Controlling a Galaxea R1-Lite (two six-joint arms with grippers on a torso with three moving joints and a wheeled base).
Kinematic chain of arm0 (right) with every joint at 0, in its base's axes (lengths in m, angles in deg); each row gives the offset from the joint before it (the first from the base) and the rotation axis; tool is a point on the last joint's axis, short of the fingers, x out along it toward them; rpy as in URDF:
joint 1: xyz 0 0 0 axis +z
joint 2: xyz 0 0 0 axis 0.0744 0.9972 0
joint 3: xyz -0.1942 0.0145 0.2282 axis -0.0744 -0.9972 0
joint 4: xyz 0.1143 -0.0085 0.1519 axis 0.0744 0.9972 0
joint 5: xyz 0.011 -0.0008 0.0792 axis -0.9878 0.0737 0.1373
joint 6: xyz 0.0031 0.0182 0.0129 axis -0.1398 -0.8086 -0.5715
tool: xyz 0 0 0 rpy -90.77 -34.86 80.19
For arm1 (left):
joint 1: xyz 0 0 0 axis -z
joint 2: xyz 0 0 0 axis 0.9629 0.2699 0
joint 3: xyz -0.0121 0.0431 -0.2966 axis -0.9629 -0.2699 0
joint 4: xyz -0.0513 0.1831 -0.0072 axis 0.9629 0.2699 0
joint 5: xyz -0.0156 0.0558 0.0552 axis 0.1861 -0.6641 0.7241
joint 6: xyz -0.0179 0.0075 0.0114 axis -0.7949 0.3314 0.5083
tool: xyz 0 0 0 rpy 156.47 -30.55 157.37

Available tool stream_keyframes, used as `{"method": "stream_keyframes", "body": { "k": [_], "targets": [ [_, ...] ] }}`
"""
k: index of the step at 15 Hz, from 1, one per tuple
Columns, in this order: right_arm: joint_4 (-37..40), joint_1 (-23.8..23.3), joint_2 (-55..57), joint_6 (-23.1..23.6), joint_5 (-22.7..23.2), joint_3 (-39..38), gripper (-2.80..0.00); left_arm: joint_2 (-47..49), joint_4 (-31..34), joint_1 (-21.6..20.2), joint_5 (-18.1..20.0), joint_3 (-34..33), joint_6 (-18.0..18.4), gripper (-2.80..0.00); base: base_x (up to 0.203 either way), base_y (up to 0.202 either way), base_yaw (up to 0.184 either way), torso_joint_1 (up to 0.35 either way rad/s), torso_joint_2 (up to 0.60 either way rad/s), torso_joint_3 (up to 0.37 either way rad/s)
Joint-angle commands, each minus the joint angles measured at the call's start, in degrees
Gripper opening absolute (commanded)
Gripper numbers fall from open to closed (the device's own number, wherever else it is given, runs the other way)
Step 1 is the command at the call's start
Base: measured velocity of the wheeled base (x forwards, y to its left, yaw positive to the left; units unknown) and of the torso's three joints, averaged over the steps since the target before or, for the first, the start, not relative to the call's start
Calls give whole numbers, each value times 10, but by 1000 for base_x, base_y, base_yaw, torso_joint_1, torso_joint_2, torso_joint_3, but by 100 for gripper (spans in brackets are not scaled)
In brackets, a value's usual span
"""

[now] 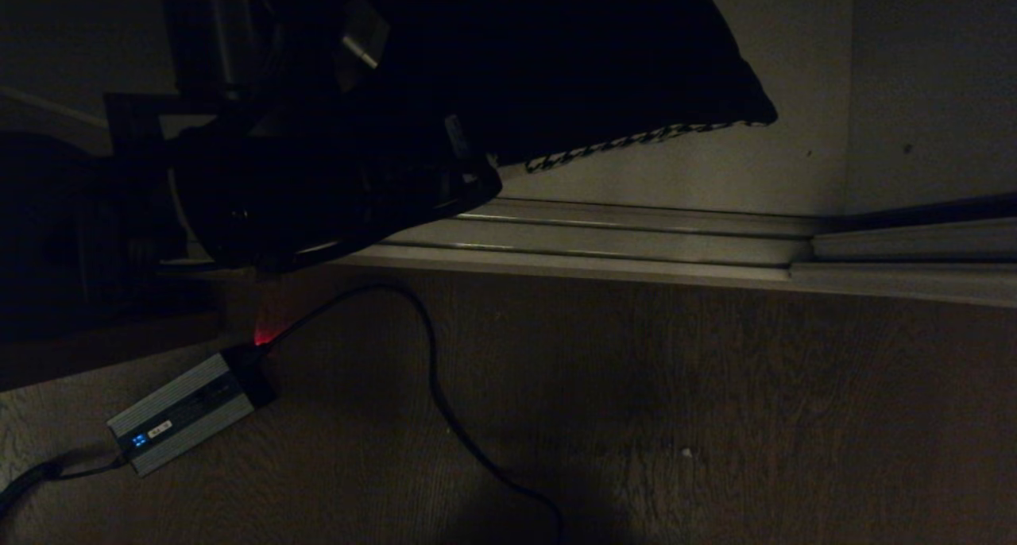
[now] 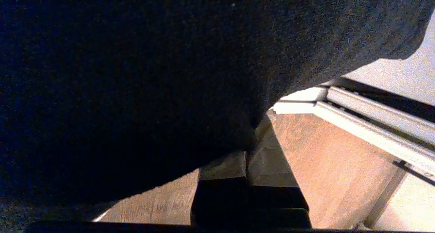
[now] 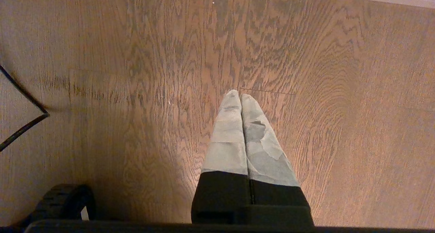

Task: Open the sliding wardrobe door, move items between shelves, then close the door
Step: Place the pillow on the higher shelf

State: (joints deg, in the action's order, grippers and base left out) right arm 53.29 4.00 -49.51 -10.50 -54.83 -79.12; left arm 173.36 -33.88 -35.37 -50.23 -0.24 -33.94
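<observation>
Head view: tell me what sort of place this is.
Probably a bedroom or dressing area at a wardrobe's foot: wood-grain floor, a sliding-door track along the threshold, and the cushion held by the left gripper.

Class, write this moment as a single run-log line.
left tool: shut on cushion, held above wardrobe track | right tool: shut, parked over wood floor | cushion not on a shelf

Black right gripper [image 3: 240,96], worn grey-taped jaws.
</observation>
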Motion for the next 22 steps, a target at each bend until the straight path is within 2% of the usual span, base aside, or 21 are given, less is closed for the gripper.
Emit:
{"method": "stream_keyframes", "body": {
  "k": [1,16,22],
  "targets": [
    [0,0,-1,0,0,-3,-280,-1,0,1,0,-3,0,-280,0,0,0,0,0,0],
    [0,0,-1,0,0,-3,-280,0,-1,0,-1,-11,7,-280,0,0,0,0,0,0],
    [0,0,-1,0,0,-3,-280,-2,-3,-1,-1,-9,6,-280,-167,0,1,2,3,2]
  ]
}}
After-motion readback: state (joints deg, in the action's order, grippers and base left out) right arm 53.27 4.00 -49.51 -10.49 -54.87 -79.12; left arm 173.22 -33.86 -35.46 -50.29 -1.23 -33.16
